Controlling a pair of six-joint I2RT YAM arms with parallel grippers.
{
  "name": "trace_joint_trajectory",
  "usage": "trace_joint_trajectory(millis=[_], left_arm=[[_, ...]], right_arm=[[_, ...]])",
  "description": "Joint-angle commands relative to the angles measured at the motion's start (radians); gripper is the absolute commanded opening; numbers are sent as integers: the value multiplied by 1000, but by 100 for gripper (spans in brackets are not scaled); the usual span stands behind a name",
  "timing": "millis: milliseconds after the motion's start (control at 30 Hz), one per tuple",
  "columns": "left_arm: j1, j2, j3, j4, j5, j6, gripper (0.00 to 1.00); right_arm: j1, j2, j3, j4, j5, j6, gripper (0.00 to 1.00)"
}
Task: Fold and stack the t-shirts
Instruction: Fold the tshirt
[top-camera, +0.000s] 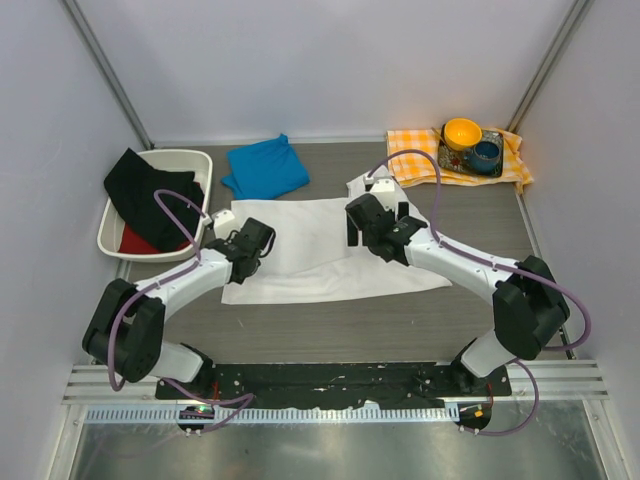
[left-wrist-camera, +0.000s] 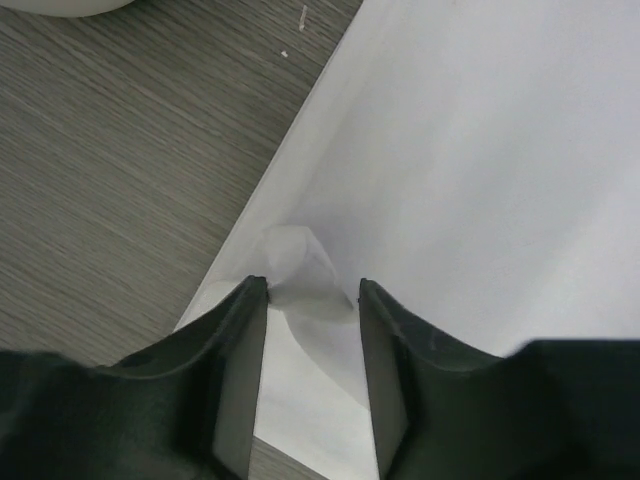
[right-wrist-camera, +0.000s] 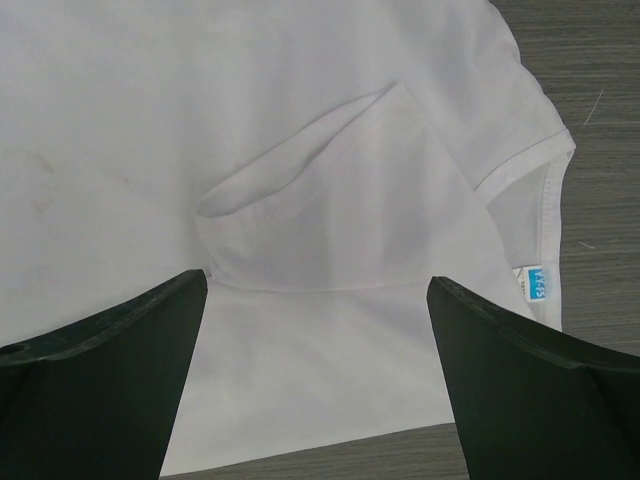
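The white t-shirt (top-camera: 320, 268) lies spread flat mid-table, one sleeve folded in over its body (right-wrist-camera: 350, 190) and the collar with a blue label (right-wrist-camera: 537, 285) at its edge. The blue t-shirt (top-camera: 265, 168) is a folded square at the back, apart from both arms. My left gripper (top-camera: 255, 240) is down on the white shirt's left edge (left-wrist-camera: 480, 150). Its jaws (left-wrist-camera: 312, 290) are half closed, with a raised pucker of fabric between the tips. My right gripper (top-camera: 378, 222) is wide open and empty (right-wrist-camera: 318, 280), low over the shirt near the folded sleeve.
A white bin (top-camera: 190, 160) holding black and red clothes stands at the left. At the back right, an orange-and-white checked cloth (top-camera: 415, 150) carries a yellow bowl (top-camera: 462, 131) and a blue cup (top-camera: 487, 154). Grey walls close in the table.
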Motion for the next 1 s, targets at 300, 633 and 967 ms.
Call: trace_joint_trajectory(millis=[300, 633, 967], left_arm=[[18, 68, 42, 19, -26, -15, 0], [88, 66, -7, 30, -60, -24, 0], [98, 149, 11, 67, -66, -21, 62]], right_arm=[[4, -21, -36, 23, 18, 23, 99], [6, -15, -45, 39, 3, 20, 98], [9, -10, -61, 29, 1, 21, 98]])
